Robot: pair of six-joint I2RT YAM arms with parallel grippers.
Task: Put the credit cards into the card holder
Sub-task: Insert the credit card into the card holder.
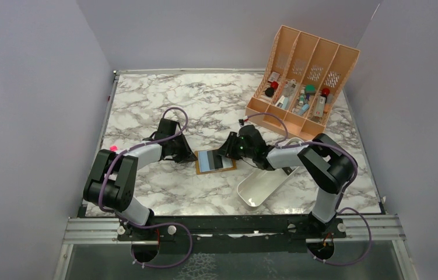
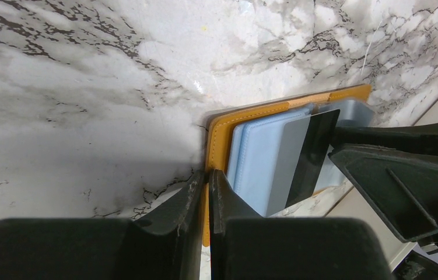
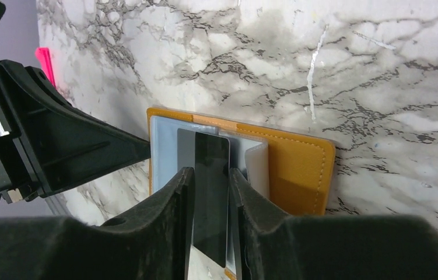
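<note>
Closest to the right wrist camera is a credit card (image 3: 203, 149), grey with a dark stripe, lying loose at the parted fingers of the right gripper (image 3: 210, 175). It is nearly flat, its far edge lying over the inner face of the card holder (image 3: 298, 169). That low angle suits sliding it in rather than dropping it.

The mustard-orange card holder lies open on the marble tabletop (image 1: 146, 105), between the two arms. Pale blue-grey pockets line its inner face, layered under the card.

The left gripper (image 2: 206, 178) is closed to a thin gap on the card holder's outer edge, opposite the side the card comes from. I judge this grip is there to keep the wallet flat and stop it skating as the card is pushed.

Just beside the right arm lies a white tray (image 1: 260, 186); the top view shows a small dark item in it. Well apart at the back right stands a peach organiser (image 1: 315, 52), its slots holding small odds and ends, some with red tops, too small to name.
</note>
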